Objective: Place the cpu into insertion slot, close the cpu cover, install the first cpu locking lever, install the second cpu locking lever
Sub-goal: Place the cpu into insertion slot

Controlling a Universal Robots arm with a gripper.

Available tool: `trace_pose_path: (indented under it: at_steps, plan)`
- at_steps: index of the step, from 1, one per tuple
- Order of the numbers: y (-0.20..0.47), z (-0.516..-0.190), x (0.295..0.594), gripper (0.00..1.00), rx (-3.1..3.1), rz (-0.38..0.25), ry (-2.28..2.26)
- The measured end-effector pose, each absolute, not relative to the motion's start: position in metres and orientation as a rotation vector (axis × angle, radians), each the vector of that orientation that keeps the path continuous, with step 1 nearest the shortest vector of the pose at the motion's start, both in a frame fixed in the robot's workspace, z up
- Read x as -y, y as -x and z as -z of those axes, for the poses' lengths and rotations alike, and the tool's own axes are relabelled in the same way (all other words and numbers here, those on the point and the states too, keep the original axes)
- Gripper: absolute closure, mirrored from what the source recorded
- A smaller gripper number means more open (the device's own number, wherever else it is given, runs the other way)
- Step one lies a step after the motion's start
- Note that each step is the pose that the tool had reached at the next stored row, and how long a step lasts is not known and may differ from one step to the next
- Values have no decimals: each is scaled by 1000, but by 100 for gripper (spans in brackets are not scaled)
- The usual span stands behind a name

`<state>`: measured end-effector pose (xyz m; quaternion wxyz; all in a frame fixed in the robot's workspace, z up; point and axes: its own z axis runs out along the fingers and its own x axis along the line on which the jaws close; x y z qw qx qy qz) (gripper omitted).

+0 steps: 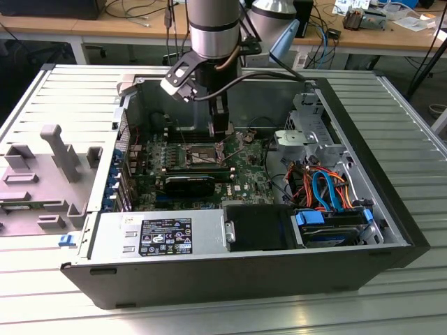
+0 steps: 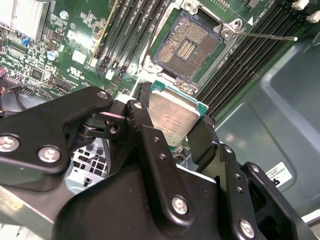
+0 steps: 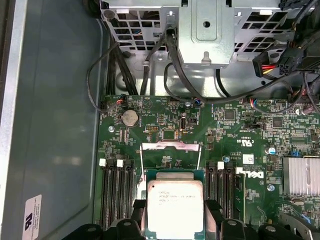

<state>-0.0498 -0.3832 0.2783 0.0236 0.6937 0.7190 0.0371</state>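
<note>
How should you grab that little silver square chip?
By two opposite edges, coming from its flat silver top side. The cpu is thin and square, so its edges give the gripper straight sides to pinch, as it does here.

cpu (image 3: 174, 206) apparently between gripper (image 3: 174, 215) fingers (image 3: 213, 211)

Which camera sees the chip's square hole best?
Second wrist view: the square dark-centred socket with silver rim lies uncovered. The exterior view shows it distant; in the first wrist view the flat silver-grey chip blocks it.
</note>
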Motion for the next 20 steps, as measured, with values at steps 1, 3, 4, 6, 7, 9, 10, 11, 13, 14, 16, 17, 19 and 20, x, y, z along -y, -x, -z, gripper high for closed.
trace_pose_path:
  at_steps: [1,3,4,6,7,9,10,11,13,14,16,17,19,20]
  plan:
    - [50,-278,383,45,-2225,-115,-2147]
    - [51,-276,383,45,-2225,-115,-2147]
    - [51,-276,383,45,-2225,-115,-2148]
    - [52,-275,383,45,-2225,-115,-2147]
    - [52,-275,383,45,-2225,-115,-2147]
    - [53,-274,383,45,-2225,-115,-2147]
    - [54,-273,383,45,-2225,-115,-2147]
    - [54,-273,383,45,-2225,-115,-2147]
    - [56,-272,383,45,-2225,-115,-2147]
    - [56,-271,383,45,-2225,-115,-2147]
    - [57,-271,383,45,-2225,-115,-2147]
    - [57,-271,383,45,-2225,-115,-2147]
    - [58,-270,383,45,-2225,-115,-2147]
    - [58,-270,383,45,-2225,-115,-2147]
